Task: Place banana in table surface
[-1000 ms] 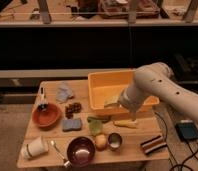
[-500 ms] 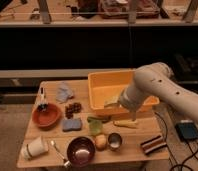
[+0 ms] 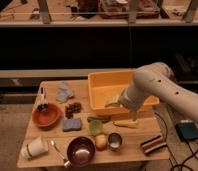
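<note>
The banana [image 3: 125, 123], small, slim and pale yellow, lies on the light brown wooden table surface [image 3: 137, 134], just in front of the yellow bin. My white arm reaches in from the right and bends down over the bin's front edge. My gripper [image 3: 132, 115] is at the arm's lower end, directly above the right end of the banana. I cannot tell if the gripper and the banana touch.
A big yellow bin [image 3: 103, 86] stands at the table's back right. A green leafy item [image 3: 95, 125], blue sponge [image 3: 72, 124], red bowl [image 3: 47, 115], purple bowl [image 3: 81, 150], round fruit [image 3: 101, 142], metal cup [image 3: 114, 141], striped sponge [image 3: 153, 145] and white cup [image 3: 34, 148] are spread around.
</note>
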`<state>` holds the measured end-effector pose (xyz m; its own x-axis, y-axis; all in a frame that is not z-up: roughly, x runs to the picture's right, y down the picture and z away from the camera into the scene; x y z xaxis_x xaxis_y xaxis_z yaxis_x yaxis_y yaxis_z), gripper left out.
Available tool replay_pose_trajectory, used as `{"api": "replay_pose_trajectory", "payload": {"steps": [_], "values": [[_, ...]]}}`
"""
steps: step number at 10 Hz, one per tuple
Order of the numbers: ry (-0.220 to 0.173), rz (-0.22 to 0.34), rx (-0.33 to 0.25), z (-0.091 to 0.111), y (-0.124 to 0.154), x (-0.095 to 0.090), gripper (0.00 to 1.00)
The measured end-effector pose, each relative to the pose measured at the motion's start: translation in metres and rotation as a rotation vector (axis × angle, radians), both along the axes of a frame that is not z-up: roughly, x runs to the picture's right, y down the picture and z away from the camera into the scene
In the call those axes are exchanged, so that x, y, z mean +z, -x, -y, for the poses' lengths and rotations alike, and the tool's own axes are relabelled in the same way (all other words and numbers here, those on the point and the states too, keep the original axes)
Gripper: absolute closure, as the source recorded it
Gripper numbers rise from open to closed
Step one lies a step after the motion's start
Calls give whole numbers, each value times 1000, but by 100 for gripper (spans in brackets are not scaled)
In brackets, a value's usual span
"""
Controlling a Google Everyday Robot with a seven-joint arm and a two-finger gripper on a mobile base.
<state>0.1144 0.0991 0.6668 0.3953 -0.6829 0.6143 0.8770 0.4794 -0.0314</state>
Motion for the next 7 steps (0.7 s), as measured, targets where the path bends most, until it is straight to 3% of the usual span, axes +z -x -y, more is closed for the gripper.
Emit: {"api": "replay_pose_trajectory", "payload": {"steps": [1, 4, 5, 7], "values": [[24, -91, 81, -1, -18, 9, 20], [50, -220, 190, -19, -56, 31, 20], [49, -236, 218, -26, -66, 37, 20], [49, -236, 220, -26, -66, 37, 20]]}}
